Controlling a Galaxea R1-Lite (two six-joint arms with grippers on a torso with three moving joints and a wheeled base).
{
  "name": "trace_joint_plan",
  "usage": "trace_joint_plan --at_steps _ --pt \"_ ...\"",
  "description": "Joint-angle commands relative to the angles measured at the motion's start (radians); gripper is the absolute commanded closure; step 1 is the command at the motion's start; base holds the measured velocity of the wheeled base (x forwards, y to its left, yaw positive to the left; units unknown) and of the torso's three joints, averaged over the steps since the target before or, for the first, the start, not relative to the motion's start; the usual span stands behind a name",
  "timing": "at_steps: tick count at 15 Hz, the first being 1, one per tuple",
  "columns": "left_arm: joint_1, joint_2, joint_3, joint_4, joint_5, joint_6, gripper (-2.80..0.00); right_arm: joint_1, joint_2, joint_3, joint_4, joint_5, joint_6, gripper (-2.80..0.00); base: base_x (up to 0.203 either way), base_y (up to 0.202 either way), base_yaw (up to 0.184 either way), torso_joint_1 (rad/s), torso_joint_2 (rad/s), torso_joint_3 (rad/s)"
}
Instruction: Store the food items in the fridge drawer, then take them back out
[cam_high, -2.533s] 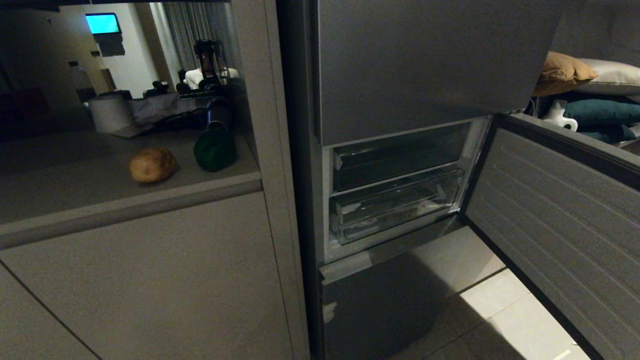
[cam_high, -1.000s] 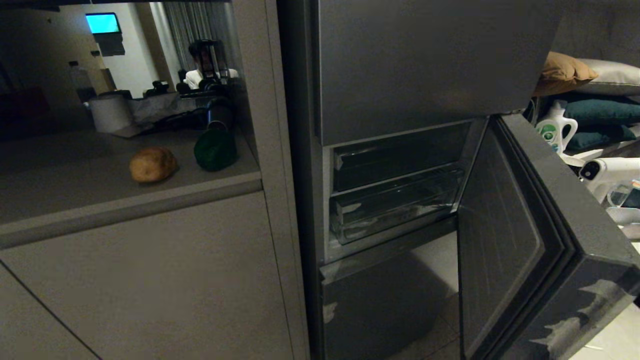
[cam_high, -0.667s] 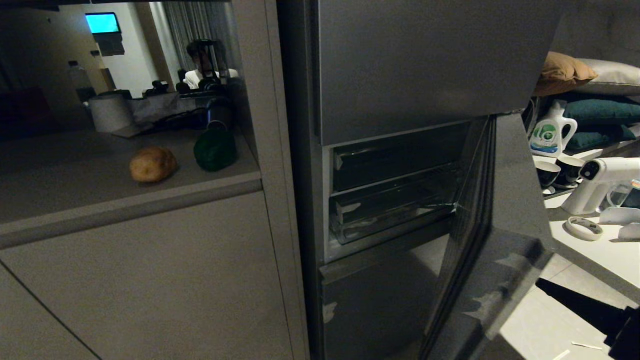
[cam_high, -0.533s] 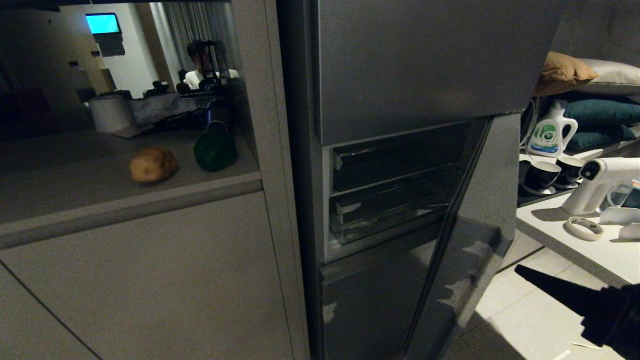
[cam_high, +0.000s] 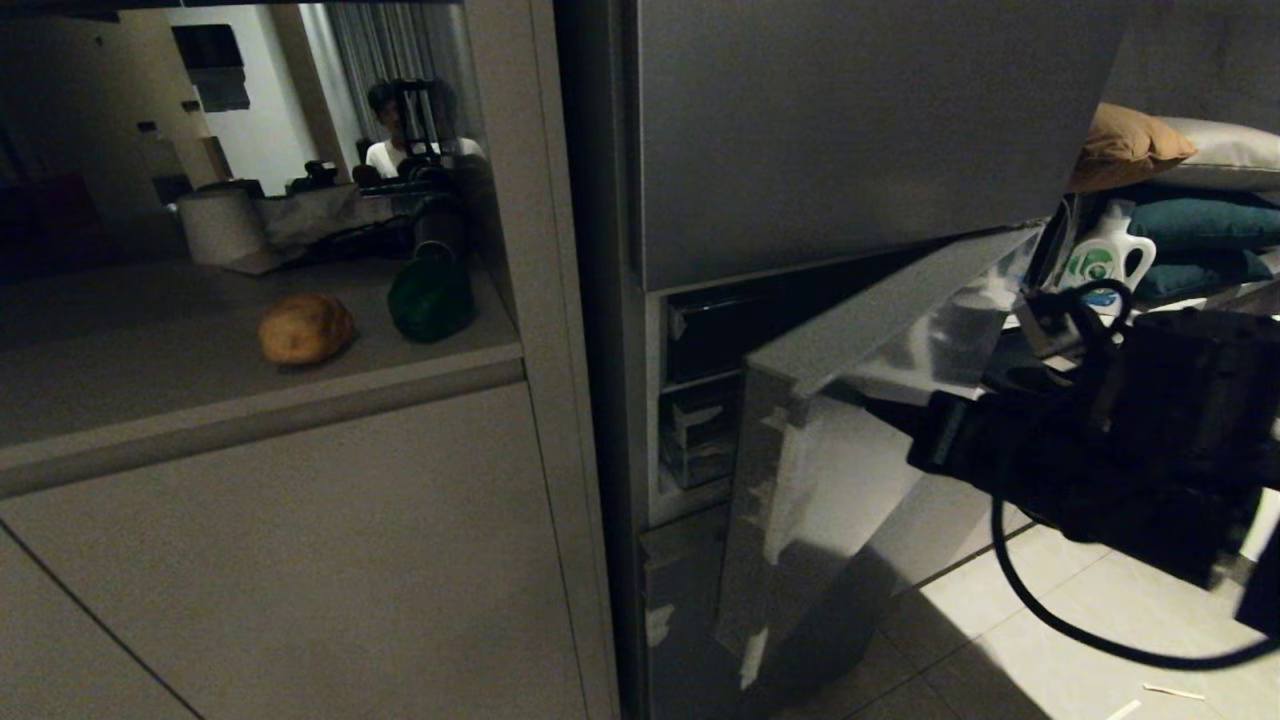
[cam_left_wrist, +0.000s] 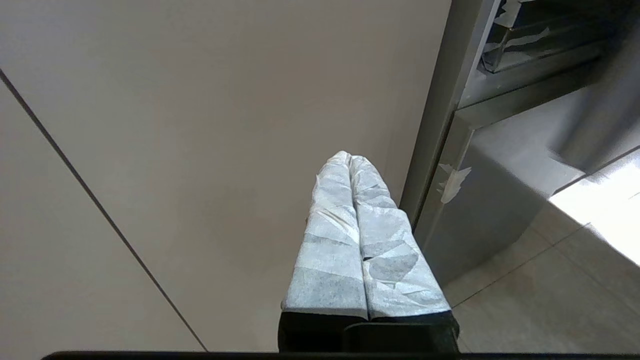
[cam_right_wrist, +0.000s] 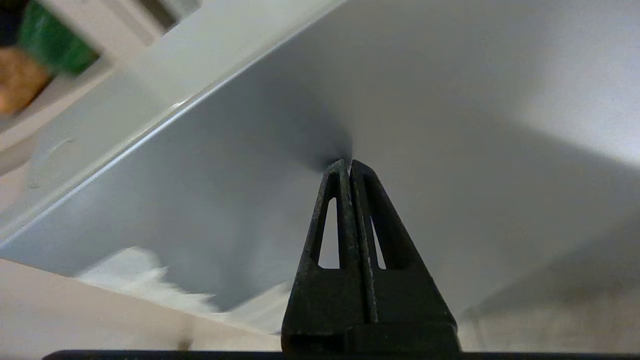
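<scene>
The right hand (cam_right_wrist: 348, 162), clenched with nothing between its fingers, has its tips pressed against the flat grey outer face of the fridge's middle door (cam_high: 830, 470), and the door stands partly swung toward the cabinet, so the step in hand looks like pushing it shut. To do that well, the push should stay square to the panel and run smoothly until the door seats against the frame; a tip contact on a smooth face can skid, so pressure wants to be steady rather than sharp, and the trailing black cable (cam_high: 1060, 620) of the arm should be kept out of the closing gap. The brown potato (cam_high: 305, 328) and the dark green pepper (cam_high: 430, 298) both lie on the desk (cam_high: 150, 380) to the left of the fridge, near each other but apart, which suggests they are already out of the drawer. The clear fridge drawer (cam_high: 700, 430) shows only as a narrow strip behind the door edge; whether it is pushed fully home cannot be told, and that matters, since a protruding drawer would stop the door. The left hand (cam_left_wrist: 350, 159), wrapped in pale tape and also clenched empty, hangs low before the cabinet front. In the head view the dark right arm leaves the contact point in sight.
</scene>
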Motion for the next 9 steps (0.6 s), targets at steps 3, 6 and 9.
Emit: trace_joint_plan --at_steps 3,6,9 --pt "0.0 0.0 0.0 0.001 0.0 -0.001 0.0 -0.025 0.397 -0.309 -0.047 0.014 -0.067 0.0 0.0 0.0 0.0 0.0 0.0 0.0" --pt "0.0 0.0 0.0 0.001 0.0 0.0 0.0 -0.031 0.481 -0.385 -0.148 0.084 -0.107 0.0 0.0 0.0 0.0 0.0 0.0 0.0" --pt "0.0 0.0 0.0 0.001 0.0 -0.001 0.0 -0.037 0.366 -0.294 -0.157 0.089 -0.112 0.0 0.0 0.0 0.0 0.0 0.0 0.0"
